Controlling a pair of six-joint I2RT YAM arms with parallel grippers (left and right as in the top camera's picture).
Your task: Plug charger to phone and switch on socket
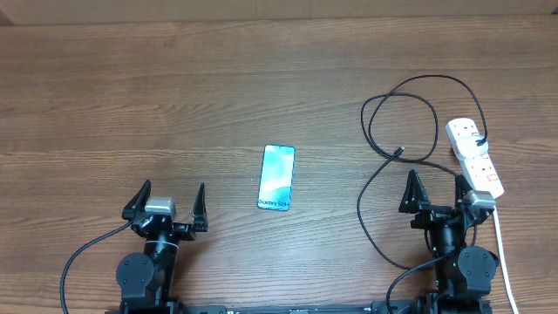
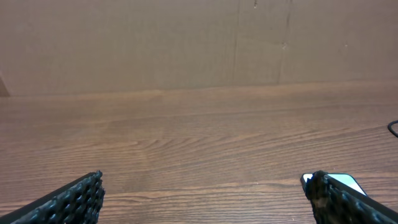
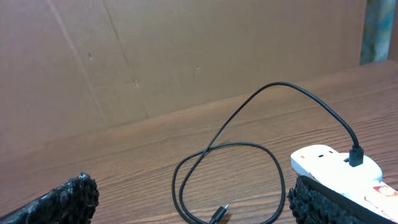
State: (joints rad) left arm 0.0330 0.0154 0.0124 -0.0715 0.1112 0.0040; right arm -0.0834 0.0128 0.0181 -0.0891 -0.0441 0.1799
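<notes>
The phone (image 1: 277, 178) lies flat mid-table, light blue screen up, "Galaxy" text at its near end; a corner shows in the left wrist view (image 2: 346, 182). The charger's black cable (image 1: 377, 105) loops at the right; its free plug tip (image 1: 400, 152) rests on the wood and shows in the right wrist view (image 3: 219, 213). Its other end is plugged into the white socket strip (image 1: 475, 158) (image 3: 326, 163). My left gripper (image 1: 166, 202) is open and empty, left of the phone. My right gripper (image 1: 433, 188) is open and empty, just near of the plug tip, beside the socket.
The socket's white lead (image 1: 501, 253) runs down past my right arm to the near edge. A brown cardboard wall (image 2: 186, 43) stands at the table's far side. Bare wooden tabletop (image 1: 131, 105) fills the left and middle.
</notes>
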